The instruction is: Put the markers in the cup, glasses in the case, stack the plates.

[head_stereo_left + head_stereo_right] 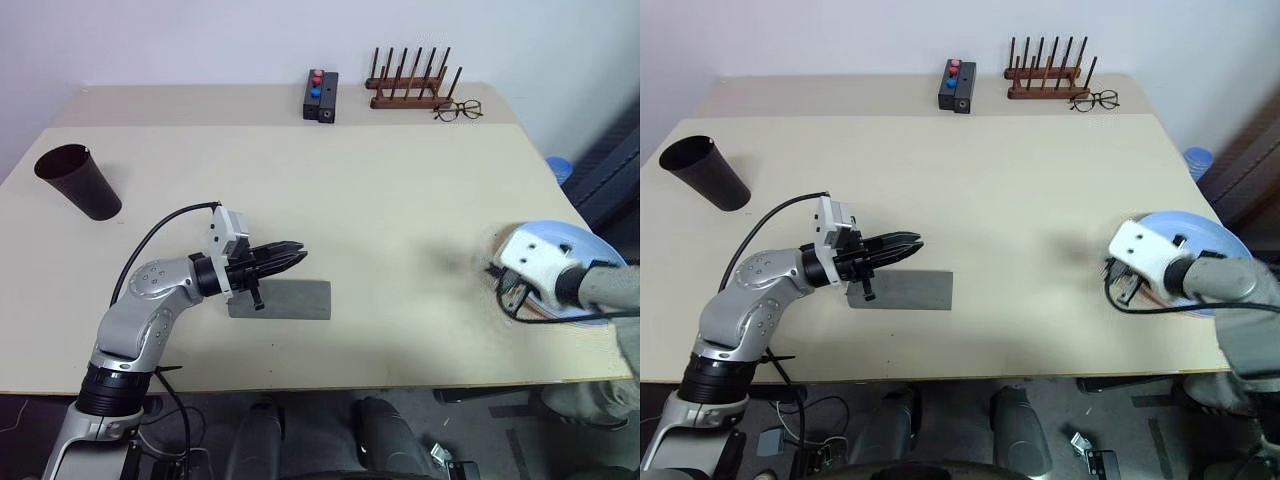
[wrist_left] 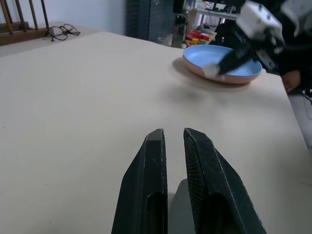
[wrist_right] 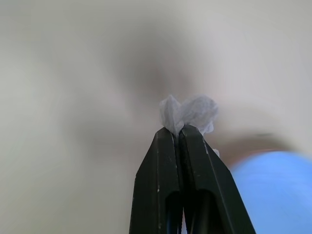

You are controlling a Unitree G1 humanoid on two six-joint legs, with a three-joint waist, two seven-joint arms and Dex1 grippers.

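Observation:
The grey case [image 1: 290, 299] lies shut near the table's front left. My left gripper [image 1: 298, 256] hovers level just above it, fingers [image 2: 151, 165] shut and empty. The dark cup [image 1: 78, 181] stands at the far left. At the right edge the light blue plate [image 2: 229, 54] rests on the pink plate [image 2: 236, 80]. My right gripper [image 3: 179, 130] is at the plates' near left rim, shut on a white crumpled scrap [image 3: 189, 112]. The markers are out of view.
At the back of the table stand a small black box with red and blue buttons [image 1: 321, 95], a wooden peg rack [image 1: 410, 88] and thin-rimmed clear eyeglasses [image 1: 458, 110]. The plates sit close to the table's right edge.

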